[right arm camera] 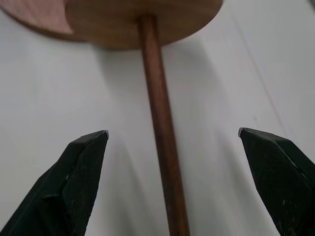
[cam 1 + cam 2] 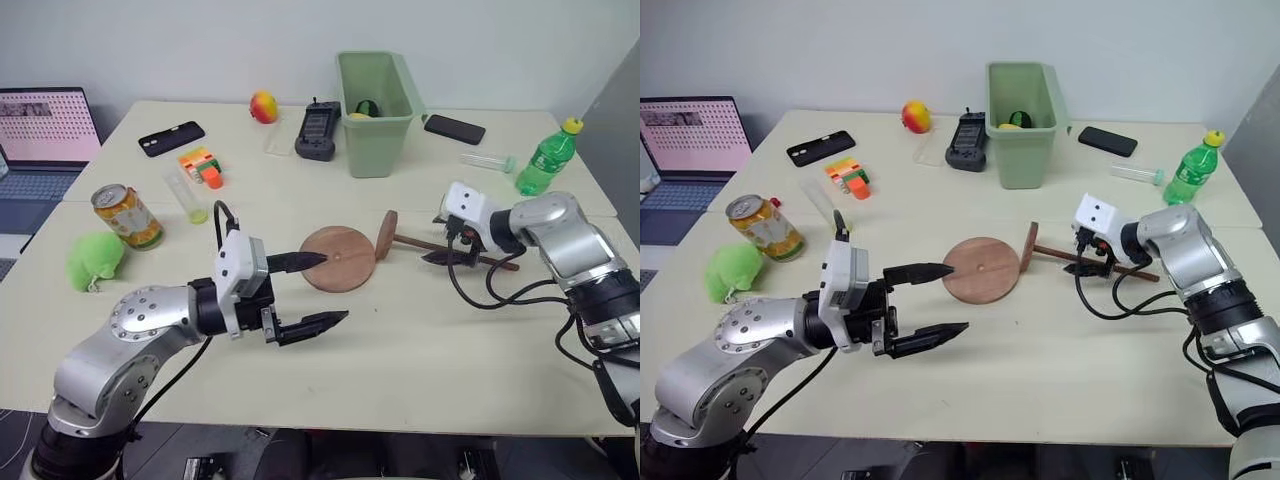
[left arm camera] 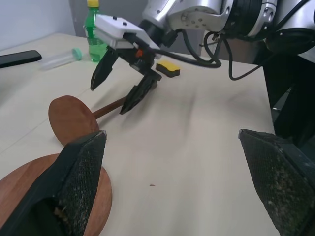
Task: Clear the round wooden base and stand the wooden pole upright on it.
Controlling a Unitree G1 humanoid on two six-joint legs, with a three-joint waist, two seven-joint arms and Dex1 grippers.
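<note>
- Cream table (image 2: 420, 350), carrying everything below
- Laptop (image 2: 40, 140), open, off the table's edge, far out on the left of the round wooden base
- Green bin (image 2: 375, 110), upright, well behind the base, toward the wall
- Left gripper (image 2: 318, 292), fingers spread wide and holding nothing, pointing sideways at the base; upper finger over the base's left rim, lower finger just in front of the base
- Right gripper (image 2: 458, 255), fingers spread wide, to the right of the base, tips astride the pole's rod, one on each side, not closed on it
- Round wooden base (image 2: 338, 257), reddish-brown, lying flat near the table's middle, small hole at its centre, nothing on top
- Wooden pole (image 2: 440, 246), lying on the table just right of the base, its dark disc end (image 2: 386, 236) on edge beside the base's right rim, rod running away to the right
- Green bottle (image 2: 546, 158), upright, far right of the base and behind it
- Drink can (image 2: 127, 216), upright, well to the left of the base
- Fuzzy green ball (image 2: 95, 258), left of the base, just in front of the can
- Two black phones (image 2: 171, 138) (image 2: 454, 129), behind the base, one on either side of the bin
</note>
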